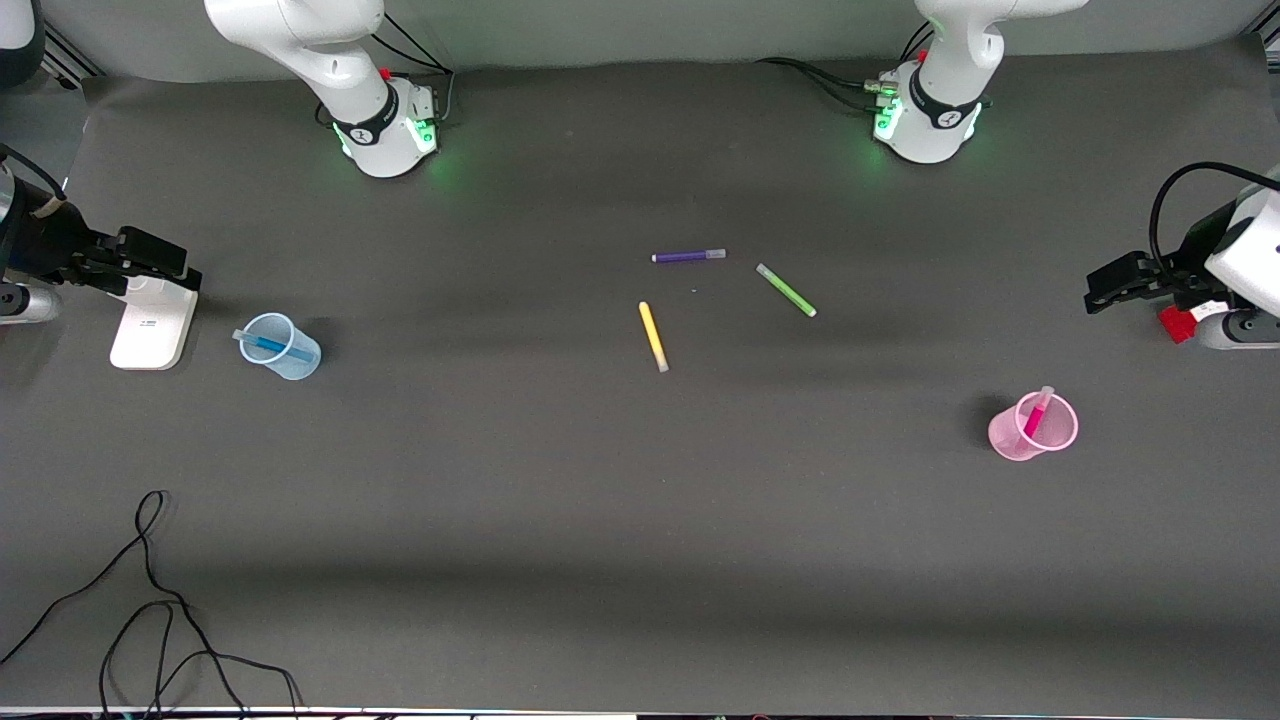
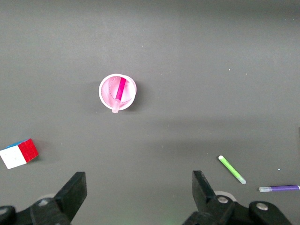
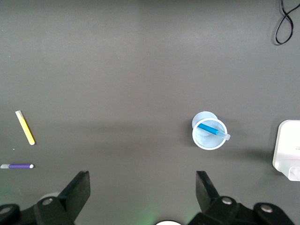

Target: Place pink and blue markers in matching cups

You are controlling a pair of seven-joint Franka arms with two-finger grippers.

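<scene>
a: we see the pink marker point(image 1: 1036, 411) leaning in the pink cup point(image 1: 1030, 430) toward the left arm's end of the table, and the blue marker point(image 1: 266, 345) in the blue cup point(image 1: 283, 347) toward the right arm's end. looks finished to us.

b: agreed. the left gripper point(image 2: 137, 192) and right gripper point(image 3: 143, 191) both hang high with fingers spread, empty. our worry: the light cups could tip if an arm sweeps low.

a: in the middle lie the green marker point(image 1: 786, 290), yellow marker point(image 1: 653, 336) and purple marker point(image 1: 688, 256), well apart from both cups. nothing blocks us.
</scene>
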